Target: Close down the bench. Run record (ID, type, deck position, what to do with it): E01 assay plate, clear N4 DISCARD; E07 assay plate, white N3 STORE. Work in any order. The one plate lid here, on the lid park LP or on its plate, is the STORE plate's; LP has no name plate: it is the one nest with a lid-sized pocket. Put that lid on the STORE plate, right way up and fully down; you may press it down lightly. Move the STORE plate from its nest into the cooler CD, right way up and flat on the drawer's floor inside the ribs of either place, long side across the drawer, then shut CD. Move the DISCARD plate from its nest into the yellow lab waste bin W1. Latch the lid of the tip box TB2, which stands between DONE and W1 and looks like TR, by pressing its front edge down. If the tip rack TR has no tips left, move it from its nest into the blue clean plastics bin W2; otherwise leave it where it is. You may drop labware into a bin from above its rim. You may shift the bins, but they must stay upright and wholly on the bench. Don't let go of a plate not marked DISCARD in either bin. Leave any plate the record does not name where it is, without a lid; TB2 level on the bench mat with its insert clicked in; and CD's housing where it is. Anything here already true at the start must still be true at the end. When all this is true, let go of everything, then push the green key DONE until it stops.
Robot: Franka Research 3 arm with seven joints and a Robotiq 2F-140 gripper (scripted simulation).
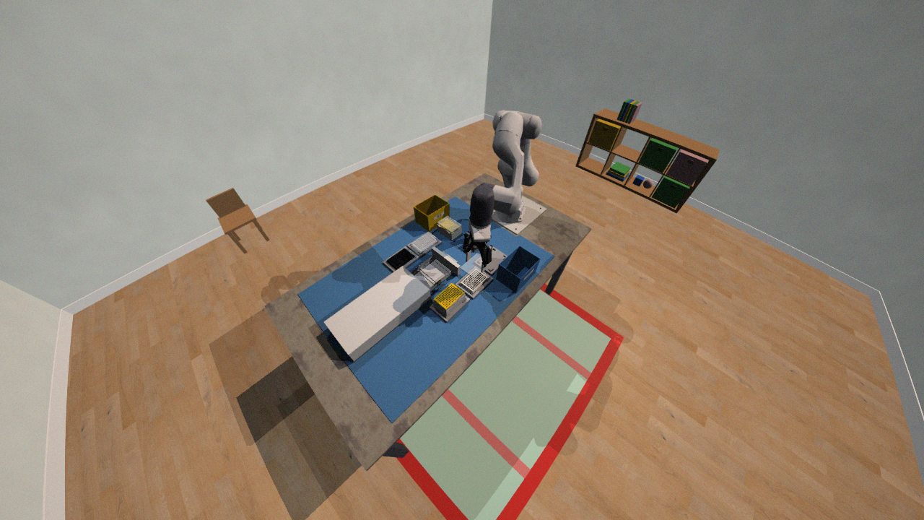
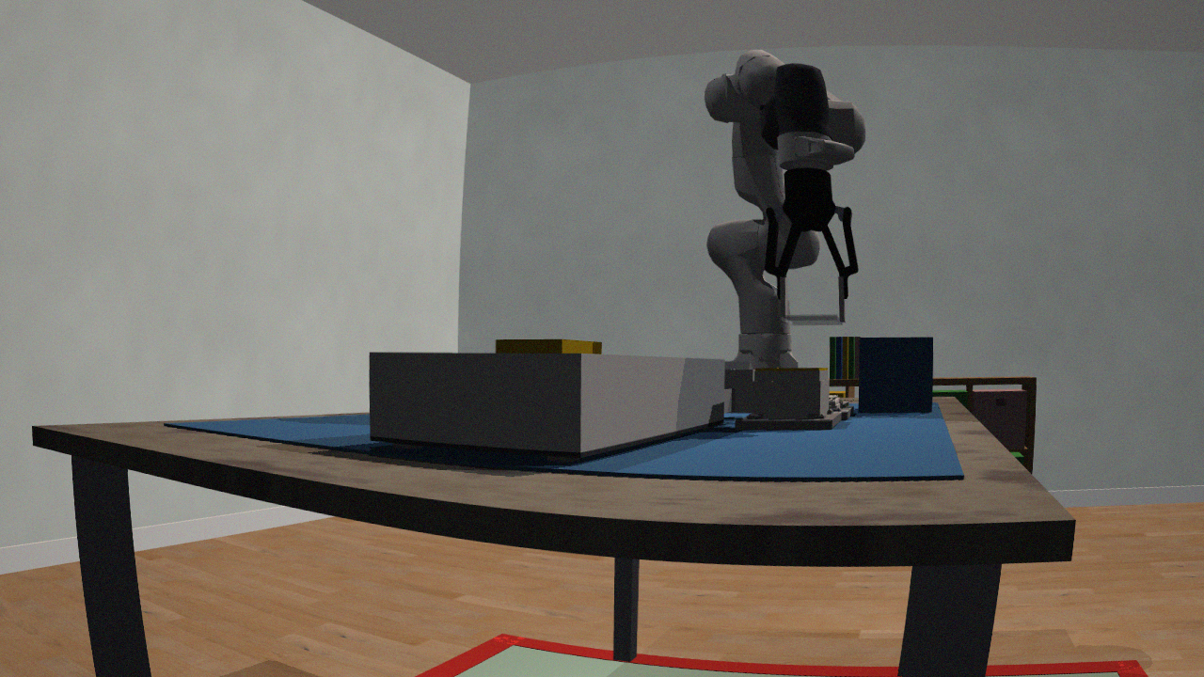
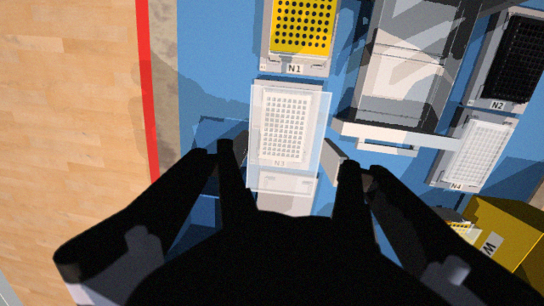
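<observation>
My gripper is shut on the clear plate lid and holds it level, well above the bench; the lid also shows in the exterior view. Seen through the lid, the white assay plate sits in nest N3, with the lid reaching a little past the plate's near end. The lid park nest lies just below N3, empty. The clear assay plate sits in nest N4. The cooler's drawer stands pulled open. The tip rack with its yellow top sits in N1.
A black plate sits in N2. The yellow bin W1 and a corner of the tip box TB2 are at the lower right. The blue bin W2 stands beside my gripper. The cooler's housing is long and grey.
</observation>
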